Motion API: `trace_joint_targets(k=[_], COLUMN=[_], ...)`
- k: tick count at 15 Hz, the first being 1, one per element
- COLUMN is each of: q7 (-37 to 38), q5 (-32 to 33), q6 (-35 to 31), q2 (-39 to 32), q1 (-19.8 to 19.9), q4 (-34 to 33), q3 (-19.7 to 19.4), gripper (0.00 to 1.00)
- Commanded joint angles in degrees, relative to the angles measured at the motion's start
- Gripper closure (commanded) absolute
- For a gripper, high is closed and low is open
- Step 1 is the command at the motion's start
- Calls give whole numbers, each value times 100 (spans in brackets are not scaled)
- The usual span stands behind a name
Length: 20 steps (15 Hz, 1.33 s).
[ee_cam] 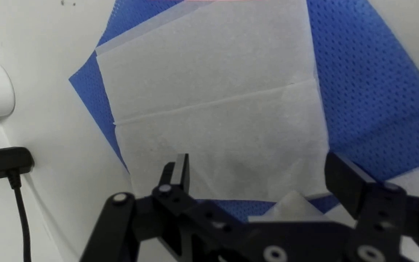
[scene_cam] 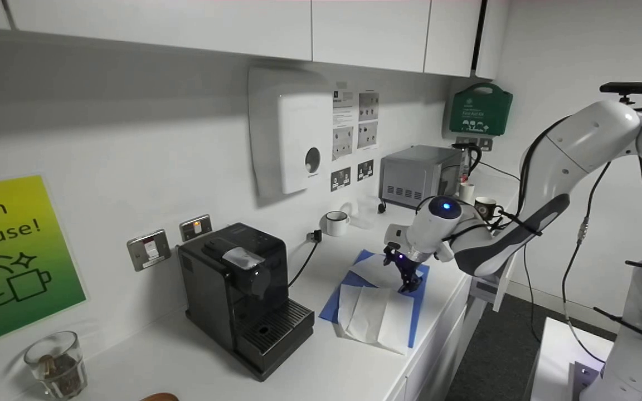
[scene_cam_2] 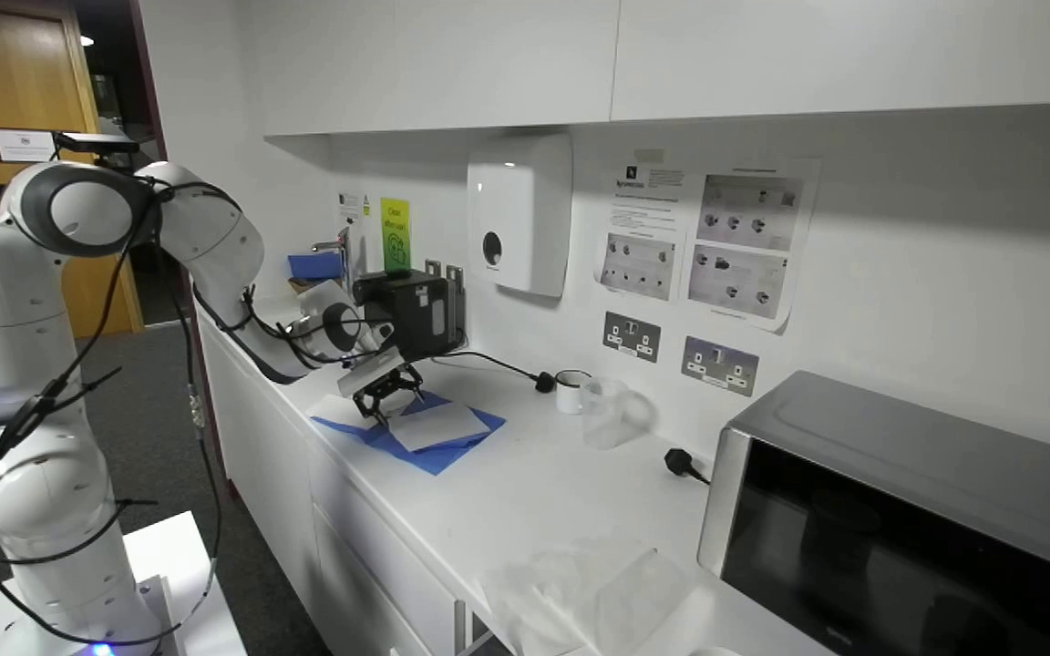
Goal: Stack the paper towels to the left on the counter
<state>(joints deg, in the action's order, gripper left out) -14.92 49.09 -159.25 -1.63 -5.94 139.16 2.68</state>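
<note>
Blue paper towels (scene_cam: 329,307) lie flat on the white counter (scene_cam: 326,373), with white paper towels on top. In an exterior view, a creased white towel (scene_cam: 375,320) rests nearer the coffee machine, and another white towel (scene_cam: 370,271) lies beyond it. My gripper (scene_cam_2: 402,410) hovers low over the sheets. In the wrist view a folded white towel (ee_cam: 213,80) covers part of the blue sheet (ee_cam: 373,91); the fingers (ee_cam: 344,182) of my gripper (ee_cam: 256,163) stand wide apart above its near edge. Nothing is held. A towel's peaked corner (ee_cam: 293,207) shows between them, partly hidden by the gripper.
A black coffee machine (scene_cam: 243,295) stands at one end of the towels. Along the wall are a white mug (scene_cam: 336,223), a clear plastic container (scene_cam_2: 605,415) and a microwave (scene_cam_2: 890,510). A pale crumpled sheet (scene_cam_2: 598,592) lies by the microwave. The dispenser (scene_cam: 298,133) hangs above.
</note>
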Motion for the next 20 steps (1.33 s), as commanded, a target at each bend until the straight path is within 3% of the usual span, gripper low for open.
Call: trace_joint_targets(k=[1,5,7,15,17,20], q7=[-418,-507,-556,-845,-901,-1164], q5=[41,-20,-89,-690,-1013,-1717], q6=[-94,-93,-54,19,55,76], q2=[-97,-138,-136,-158,-136,-100], q1=[131,144,144,172,178,188], q4=[-176,-232,-234,-248,-250,-246], q3=[0,3,10,31,43,61], gripper=[0,0,27,89,100,100])
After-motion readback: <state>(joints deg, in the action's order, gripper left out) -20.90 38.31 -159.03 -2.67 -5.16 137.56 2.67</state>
